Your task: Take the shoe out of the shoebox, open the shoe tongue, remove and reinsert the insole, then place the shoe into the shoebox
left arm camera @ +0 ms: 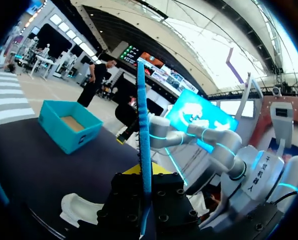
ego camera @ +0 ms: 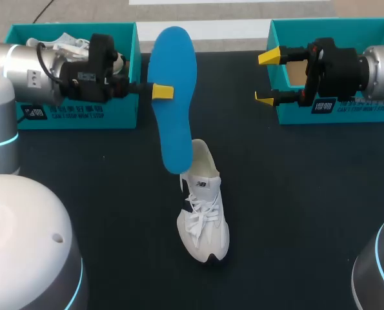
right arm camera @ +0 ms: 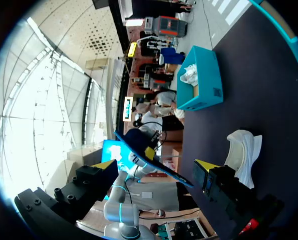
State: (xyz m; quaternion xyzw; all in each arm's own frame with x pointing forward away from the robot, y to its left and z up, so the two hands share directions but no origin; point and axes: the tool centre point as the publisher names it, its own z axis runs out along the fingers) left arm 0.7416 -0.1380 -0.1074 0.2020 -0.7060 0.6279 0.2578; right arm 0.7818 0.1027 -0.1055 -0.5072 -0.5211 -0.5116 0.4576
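My left gripper (ego camera: 162, 92) is shut on a blue insole (ego camera: 173, 97), which hangs in the air with its lower end just over the heel of the white shoe (ego camera: 203, 210). The shoe lies on the black table, toe toward the near edge. In the left wrist view the insole (left arm camera: 143, 120) stands edge-on between the fingers, with the shoe's heel (left arm camera: 79, 208) below. My right gripper (ego camera: 266, 77) hangs open to the right of the insole, in front of the right teal shoebox (ego camera: 337, 113). From the right wrist the insole (right arm camera: 150, 157) shows ahead, between the open fingers, and the shoe (right arm camera: 244, 150) beside them.
A second teal shoebox (ego camera: 75, 116) stands at the back left behind my left arm, with white things inside. The right teal box (left arm camera: 68, 125) shows a brown bottom. Black tabletop (ego camera: 295, 194) lies around the shoe.
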